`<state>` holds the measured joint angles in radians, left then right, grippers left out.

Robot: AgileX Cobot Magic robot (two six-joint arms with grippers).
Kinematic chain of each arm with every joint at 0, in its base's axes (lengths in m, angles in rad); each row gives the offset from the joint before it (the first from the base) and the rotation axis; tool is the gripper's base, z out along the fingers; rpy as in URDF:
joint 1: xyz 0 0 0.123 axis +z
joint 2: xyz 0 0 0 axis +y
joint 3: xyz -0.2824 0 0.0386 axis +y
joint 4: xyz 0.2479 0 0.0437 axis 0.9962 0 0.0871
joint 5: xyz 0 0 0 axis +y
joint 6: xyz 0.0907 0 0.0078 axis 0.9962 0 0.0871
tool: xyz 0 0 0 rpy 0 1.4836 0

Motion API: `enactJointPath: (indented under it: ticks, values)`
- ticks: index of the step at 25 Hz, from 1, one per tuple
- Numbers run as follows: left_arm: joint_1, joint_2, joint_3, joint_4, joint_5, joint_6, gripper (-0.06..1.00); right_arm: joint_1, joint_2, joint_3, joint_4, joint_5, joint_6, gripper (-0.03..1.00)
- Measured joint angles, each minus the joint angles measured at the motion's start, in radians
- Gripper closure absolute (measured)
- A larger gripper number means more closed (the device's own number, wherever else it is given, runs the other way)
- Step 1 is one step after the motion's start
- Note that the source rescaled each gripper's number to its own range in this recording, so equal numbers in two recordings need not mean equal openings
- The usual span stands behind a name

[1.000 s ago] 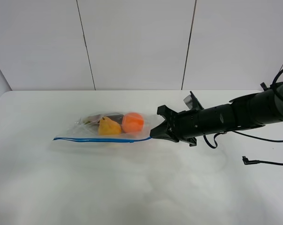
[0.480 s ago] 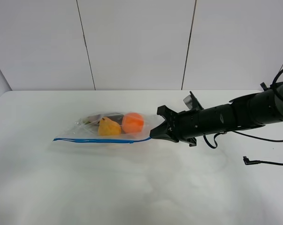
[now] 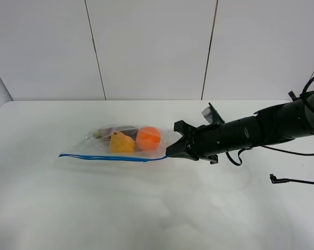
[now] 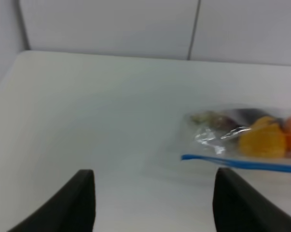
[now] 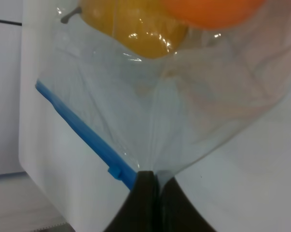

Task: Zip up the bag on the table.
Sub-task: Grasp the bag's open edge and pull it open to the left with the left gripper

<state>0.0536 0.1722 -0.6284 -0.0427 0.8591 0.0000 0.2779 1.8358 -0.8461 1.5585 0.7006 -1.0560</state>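
Exterior high view: shows a clear zip bag [image 3: 126, 145] lying on the white counter [image 3: 94, 208], left of centre, blue zip strip [image 3: 104, 157] along the near long edge. Reveals through the crinkled plastic an orange ball [image 3: 148, 138], a yellow pear [image 3: 120, 142] just beside it on the left, and a dark item [image 3: 109, 132] behind the pear toward the far edge. Catches the right end effector [image 3: 168, 153] at the bag's right-hand end, clenched on the corner at the strip's tip, carried by a long black arm [image 3: 250, 133] reaching in from the right. Also takes in a thin black cable [image 3: 297, 181] lying on the counter near the right edge, well apart from the bag.

Right wrist view: confirms the grasp up close, both black fingers [image 5: 145, 203] pressed together with a fold of clear film pinched between them, just beside the end of the blue strip. Picks out a small blue nub [image 5: 115, 170] on the strip just short of the pinch, with pear and ball beyond.

Left wrist view: finds the left end effector [image 4: 154, 193] released, dark fingers spread wide over bare counter and holding nothing, well apart from the bag, seen ahead with its strip along the nearer edge.
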Motion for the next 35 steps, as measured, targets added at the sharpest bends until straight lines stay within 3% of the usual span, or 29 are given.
enactJointPath:
  ticks: [2,5,10,14,19,27,35]
  values:
    - [-0.052,0.031,-0.001,-0.055,-0.046,0.0,-0.06,0.0,0.0,0.0,-0.009,0.007,0.0,0.97]
    - [-0.207,0.068,-0.005,-0.098,-0.085,0.0,-0.06,0.0,0.0,0.0,-0.016,0.023,0.0,0.97]
    - [-0.558,0.14,-0.007,-0.094,-0.047,0.074,-0.06,0.0,0.0,0.0,-0.036,0.051,0.0,0.97]
    - [-0.728,0.194,-0.007,-0.054,-0.033,0.187,-0.06,0.0,0.0,0.0,-0.039,0.07,0.0,0.97]
    - [-0.782,0.257,-0.007,-0.045,-0.179,0.305,-0.06,0.0,0.0,0.0,-0.042,0.076,0.0,0.97]
    - [-0.783,0.531,-0.008,-0.045,-0.476,0.358,-0.06,0.0,0.0,0.0,-0.042,0.077,0.0,0.97]
    - [-0.783,0.85,-0.012,-0.044,-0.627,0.369,-0.06,0.0,0.0,0.0,-0.043,0.077,0.0,0.97]
